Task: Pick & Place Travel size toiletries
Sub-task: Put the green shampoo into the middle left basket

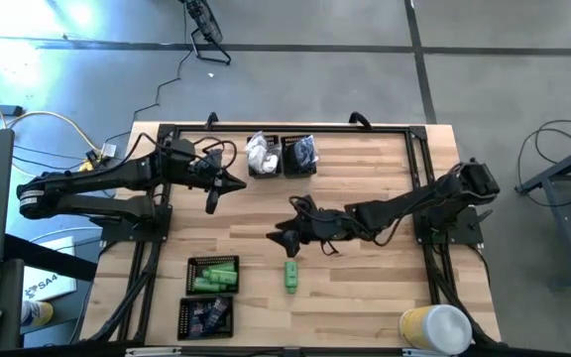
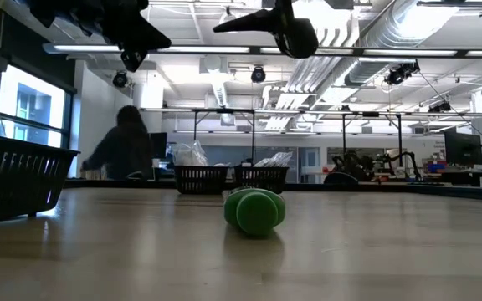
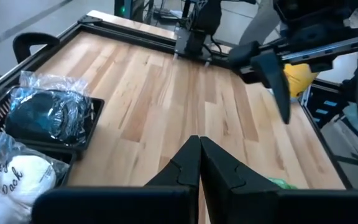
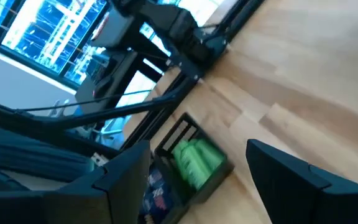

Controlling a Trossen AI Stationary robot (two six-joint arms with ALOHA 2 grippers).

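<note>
We judged the lone green tube lower centre light, stiff, roll-prone — grab mid-body; right gripper spread empty above, left gripper closed.

lab (exposed ceiling ducts, workbenches)

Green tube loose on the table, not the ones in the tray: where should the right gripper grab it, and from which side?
Grip the green tube across its mid-body, coming straight down from above. It lies flat and alone on bare wood, long axis running toward the table's front edge, so both long sides look free for the fingers. The right gripper, open, hovers just beyond its far end.
</note>
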